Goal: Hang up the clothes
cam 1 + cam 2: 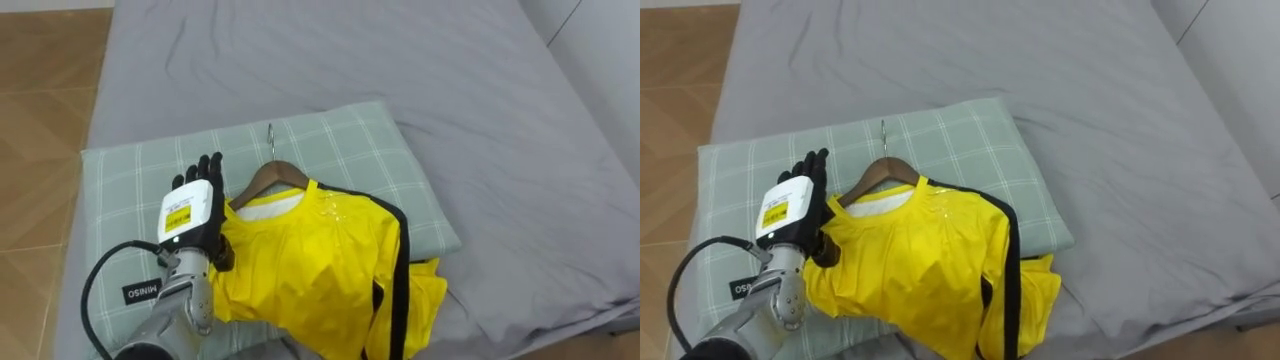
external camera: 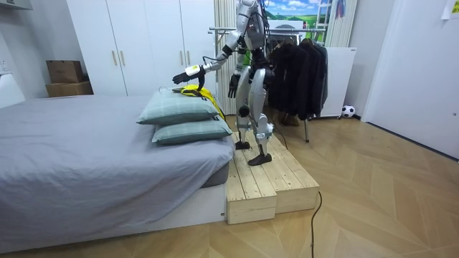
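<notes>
Left eye view, nearest first: the left hand (image 1: 195,210) comes in from the lower left and sits over the checked pillow (image 1: 340,135), back of the hand up. Its fingers (image 1: 213,165) are straight and slightly apart, pointing away across the pillow and holding nothing. Just beside them, on the hand's right, lies the yellow shirt (image 1: 310,265) with a dark stripe down its side, spread flat and rumpled. Its near shoulder meets the thumb side of the hand, and its lower part spills off the pillow's near corner. A wooden hanger (image 1: 272,176) sits in the collar, its arms tucked inside the shirt. Its metal hook (image 1: 270,135) lies flat on the pillow, just past the fingertips and clear of them. Beyond the pillow stretches the grey bed (image 1: 400,60).

In the room view the robot stands on a wooden platform (image 2: 265,179) at the bedside. Its right hand (image 2: 232,87) hangs by its hip, and its fingers are too small to read. Behind it stands a clothes rack (image 2: 287,30) full of dark garments (image 2: 297,72).
</notes>
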